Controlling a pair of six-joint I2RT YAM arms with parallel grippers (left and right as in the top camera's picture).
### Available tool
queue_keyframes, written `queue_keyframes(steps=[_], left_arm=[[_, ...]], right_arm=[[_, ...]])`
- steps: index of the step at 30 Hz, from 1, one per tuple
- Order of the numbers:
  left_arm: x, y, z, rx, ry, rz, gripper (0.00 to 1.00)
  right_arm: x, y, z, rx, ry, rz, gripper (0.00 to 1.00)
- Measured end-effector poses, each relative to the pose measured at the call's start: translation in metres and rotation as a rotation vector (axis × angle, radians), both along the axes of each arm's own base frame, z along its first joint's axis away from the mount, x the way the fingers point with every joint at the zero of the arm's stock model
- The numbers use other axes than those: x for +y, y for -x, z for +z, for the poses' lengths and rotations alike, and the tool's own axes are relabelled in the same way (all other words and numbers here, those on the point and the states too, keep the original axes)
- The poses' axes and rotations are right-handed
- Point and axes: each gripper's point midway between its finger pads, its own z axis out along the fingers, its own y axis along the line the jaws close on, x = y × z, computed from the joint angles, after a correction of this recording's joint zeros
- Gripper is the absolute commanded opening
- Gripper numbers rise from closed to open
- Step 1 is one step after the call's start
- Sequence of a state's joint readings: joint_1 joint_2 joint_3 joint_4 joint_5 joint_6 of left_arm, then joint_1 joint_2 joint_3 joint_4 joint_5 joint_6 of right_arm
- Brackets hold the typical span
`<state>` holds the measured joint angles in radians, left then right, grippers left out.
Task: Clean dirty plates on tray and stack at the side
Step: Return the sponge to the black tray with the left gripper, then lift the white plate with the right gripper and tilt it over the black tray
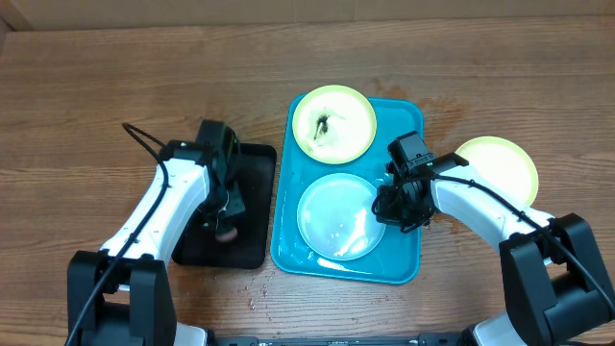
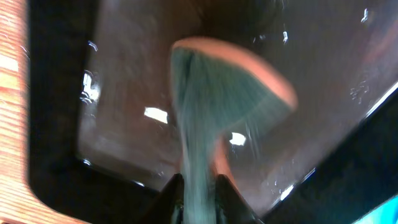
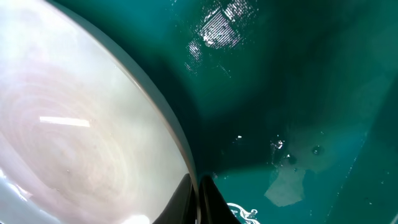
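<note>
The turquoise tray (image 1: pixel 405 123) lies mid-table. A yellow-green plate with a dark brown smear (image 1: pixel 333 123) sits at its far end. A light blue plate (image 1: pixel 336 216) sits at its near end. A second yellow-green plate (image 1: pixel 502 165) lies on the table to the right of the tray. My right gripper (image 1: pixel 389 206) is shut on the light blue plate's right rim; the right wrist view shows the rim (image 3: pixel 81 137) pinched between the fingers (image 3: pixel 198 202) above the wet tray floor (image 3: pixel 298 93). My left gripper (image 1: pixel 225 217) is opening to let go of a green-and-pink sponge (image 2: pixel 217 93) over the black tray (image 1: pixel 252 207).
The black tray (image 2: pixel 124 74) is wet and glossy and lies just left of the turquoise tray. Water drops lie on the turquoise tray floor. A damp stain (image 1: pixel 452 108) marks the wood behind the right arm. Both arms reach in from the near edge.
</note>
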<state>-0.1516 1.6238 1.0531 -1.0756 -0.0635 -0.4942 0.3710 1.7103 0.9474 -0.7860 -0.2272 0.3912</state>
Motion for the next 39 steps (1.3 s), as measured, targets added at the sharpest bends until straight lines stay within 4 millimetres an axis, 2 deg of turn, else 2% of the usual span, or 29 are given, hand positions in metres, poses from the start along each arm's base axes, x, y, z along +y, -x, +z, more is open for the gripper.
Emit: queue_keyframes(steps=[1,6,7,9,11,13,17,21,25,28,31,39], left_arm=[[-0.002,0.002,-0.001,0.008,0.015,-0.004,0.47],[-0.013,0.002,0.009,0.015,0.084,-0.039,0.71],[-0.015,0.001,0.014,0.009,0.095,-0.041,0.79],[-0.017,-0.004,0.033,-0.027,0.12,-0.04,1.0],[-0.017,-0.011,0.058,-0.089,0.142,-0.036,1.0],[-0.013,-0.019,0.092,-0.175,0.162,-0.018,1.0],[0.0,-0.026,0.165,-0.374,0.188,0.025,1.0],[0.011,-0.017,0.231,-0.564,0.195,0.051,1.0],[0.012,-0.002,0.276,-0.709,0.201,0.044,1.0],[0.012,0.011,0.295,-0.776,0.201,0.036,1.0],[0.012,0.023,0.301,-0.802,0.196,0.018,1.0],[0.015,0.033,0.298,-0.78,0.177,0.018,1.0]], right_arm=[[0.0,0.0,0.0,-0.001,0.001,0.006,0.04],[-0.008,0.003,0.009,0.02,0.052,0.025,0.04],[-0.01,-0.001,0.014,0.014,0.071,0.03,0.04],[-0.012,-0.011,0.029,-0.022,0.113,0.044,0.04],[-0.009,-0.029,0.05,-0.101,0.146,0.07,0.04],[0.002,-0.048,0.076,-0.202,0.174,0.118,0.04],[0.047,-0.079,0.131,-0.442,0.174,0.229,0.04],[0.108,-0.09,0.168,-0.669,0.114,0.319,0.04],[0.156,-0.081,0.187,-0.827,0.104,0.388,0.04],[0.181,-0.077,0.196,-0.944,0.161,0.398,0.04],[0.194,-0.069,0.195,-1.022,0.264,0.4,0.04],[0.204,-0.042,0.217,-1.19,0.452,0.397,0.04]])
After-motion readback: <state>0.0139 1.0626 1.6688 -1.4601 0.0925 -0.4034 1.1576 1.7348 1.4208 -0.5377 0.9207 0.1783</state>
